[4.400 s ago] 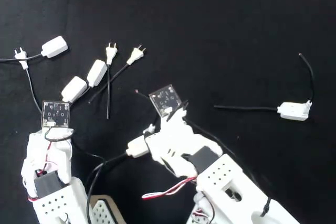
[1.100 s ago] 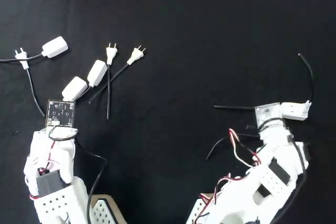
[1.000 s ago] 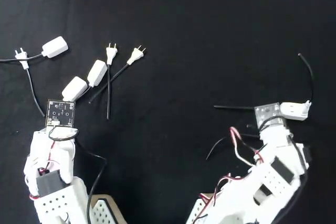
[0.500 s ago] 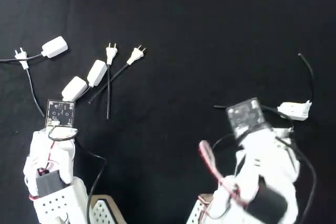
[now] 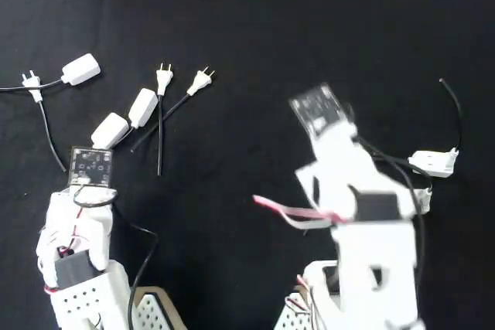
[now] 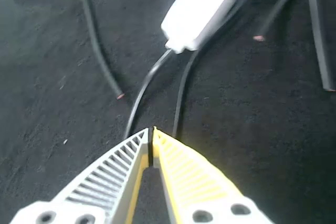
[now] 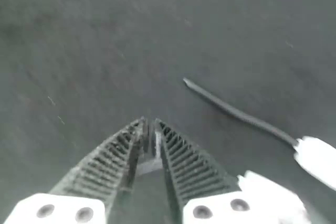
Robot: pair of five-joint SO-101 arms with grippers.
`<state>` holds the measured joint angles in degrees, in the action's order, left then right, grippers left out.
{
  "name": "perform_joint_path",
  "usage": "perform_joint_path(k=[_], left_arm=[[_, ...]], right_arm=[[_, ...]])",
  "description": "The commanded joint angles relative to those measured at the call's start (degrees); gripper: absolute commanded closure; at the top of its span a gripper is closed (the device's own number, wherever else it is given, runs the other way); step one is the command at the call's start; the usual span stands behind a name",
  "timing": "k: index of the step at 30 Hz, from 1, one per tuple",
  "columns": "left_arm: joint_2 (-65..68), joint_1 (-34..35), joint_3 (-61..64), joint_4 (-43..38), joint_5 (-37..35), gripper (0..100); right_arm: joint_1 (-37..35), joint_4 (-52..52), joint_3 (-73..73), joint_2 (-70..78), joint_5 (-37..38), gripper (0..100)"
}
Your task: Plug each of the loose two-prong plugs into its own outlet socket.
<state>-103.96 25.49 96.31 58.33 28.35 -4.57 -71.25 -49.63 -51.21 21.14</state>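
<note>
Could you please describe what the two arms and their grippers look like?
The left arm and right arm are white plastic with black blocks, perforated bases and red, white and black wires. The left gripper has one white and one yellow ribbed finger; the right gripper is ribbed too.

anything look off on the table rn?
Nothing spilled or broken. One snag: the cords of one plug and the neighbouring plug cross beside a socket, so lifting either may drag the other.

The left gripper [image 6: 152, 131] has ribbed plastic jaws. Ahead of them lie a smooth white plastic socket [image 6: 199, 11] and a dull black cord [image 6: 180, 95] on matt, lint-flecked black cloth [image 6: 52, 108].
</note>
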Motion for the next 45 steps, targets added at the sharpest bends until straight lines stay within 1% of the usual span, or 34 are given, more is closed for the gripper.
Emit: perform_joint_path(k=[1, 3, 5, 7, 9, 12, 14, 17, 20, 25, 28, 31, 34, 37, 41, 42, 45], left_arm=[[-0.3, -4.5, -0.2, -4.4, -0.1, 97], [-0.3, -7.2, -1.5, -8.7, -1.6, 97], [0.0, -9.0, -2.2, -15.6, -4.4, 95], [0.2, -10.2, -1.8, -21.5, -6.6, 89], [0.2, -11.7, -1.7, -25.0, -9.1, 85], [0.4, -14.0, -1.8, -29.0, -11.4, 86], [1.8, -14.3, -2.0, -32.3, -12.2, 86], [9.1, -14.2, -4.0, -37.2, -12.2, 85], [22.8, -14.3, -11.0, -40.4, -12.8, 85], [54.0, -16.6, -30.9, -39.3, -12.7, 85], [72.3, -16.8, -43.5, -38.4, -12.7, 85], [88.0, -16.8, -55.9, -36.0, -12.7, 85], [100.9, -17.5, -67.6, -32.0, -12.7, 85], [110.8, -18.8, -78.7, -24.3, -12.7, 85], [117.2, -19.6, -90.6, -13.0, -12.5, 80], [118.3, -19.6, -93.1, -10.5, -11.4, 80], [121.4, -19.1, -98.4, -7.3, -10.0, 80]], right_arm=[[-4.7, 3.4, 8.7, 15.8, -7.5, 98.6], [-5.1, 4.2, 10.9, 21.2, -10.5, 98.6], [-5.0, 6.7, 11.0, 25.4, -12.1, 98.6], [-5.0, 10.1, 9.7, 28.6, -12.5, 98.6], [-5.0, 12.4, 8.8, 30.8, -12.4, 98.6], [-5.0, 14.2, 8.0, 32.7, -12.4, 98.6], [-5.0, 14.4, 7.8, 33.2, -12.1, 98.6], [-5.0, 14.3, 7.8, 33.8, -12.0, 98.6], [-5.0, 14.3, 7.8, 34.2, -12.0, 98.6], [-5.1, 14.4, 6.4, 34.0, -12.0, 98.6], [-5.1, 14.8, 6.1, 34.1, -12.0, 98.6], [-5.0, 16.4, 5.9, 34.2, -12.0, 98.6], [-5.0, 16.5, 5.5, 34.2, -12.0, 98.6], [-5.0, 17.2, 5.0, 34.2, -12.0, 98.6], [-5.0, 17.2, 4.8, 34.2, -12.0, 98.6], [-5.0, 17.2, 4.8, 34.2, -12.0, 98.6], [-5.0, 17.2, 4.8, 34.2, -12.0, 98.6]])
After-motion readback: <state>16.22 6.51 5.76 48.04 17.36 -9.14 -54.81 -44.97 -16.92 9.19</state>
